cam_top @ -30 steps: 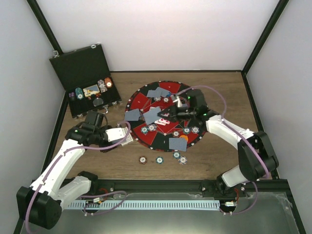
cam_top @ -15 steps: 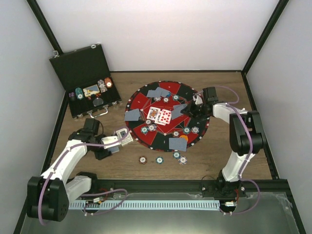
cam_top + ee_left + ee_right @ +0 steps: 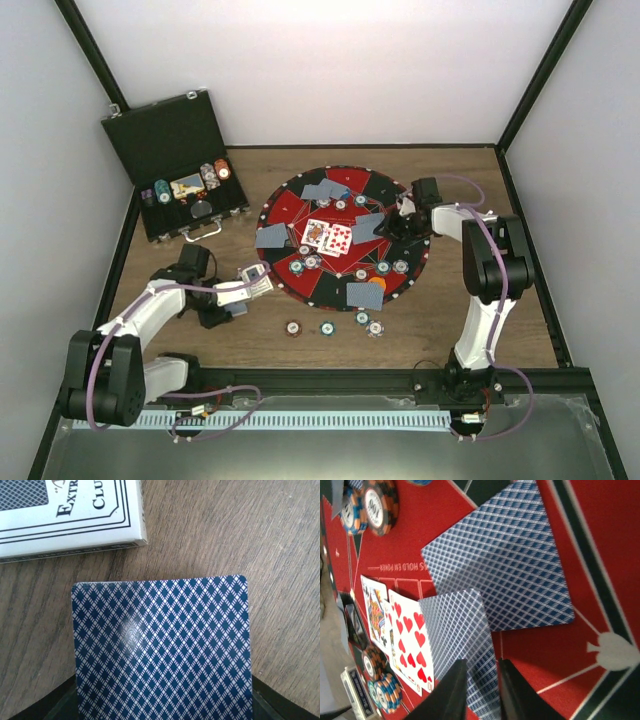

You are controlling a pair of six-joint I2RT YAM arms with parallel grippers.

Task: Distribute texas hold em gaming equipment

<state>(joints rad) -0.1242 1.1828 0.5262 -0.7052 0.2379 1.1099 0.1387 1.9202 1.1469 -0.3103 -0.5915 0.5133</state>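
A large round red-and-black felt mat (image 3: 285, 210) is lying on a brown wooden table (image 3: 450, 320), seen from above. Off the mat's rim at about 8 o'clock, the left gripper (image 3: 246, 284) is being held low over the wood. Its fingers (image 3: 62, 707) are clenched on a blue diamond-backed playing card (image 3: 160, 650). A white cardboard card box (image 3: 65, 515) is lying near that card, at its 11 o'clock in the wrist view.

Inside the mat at about 3 o'clock, the right gripper (image 3: 481, 667) is being held over a second face-down blue-backed card (image 3: 457, 630), which is overlapping a face-up ten of hearts (image 3: 410, 640). Its dark fingers (image 3: 451, 690) are standing close together with a strip of that card showing between them. The card is not being pinched.

Four small striped round poker chips (image 3: 327, 327) are lying in a row on the table at 6 o'clock. A black hinged case (image 3: 160, 140) is standing open at 10 o'clock.
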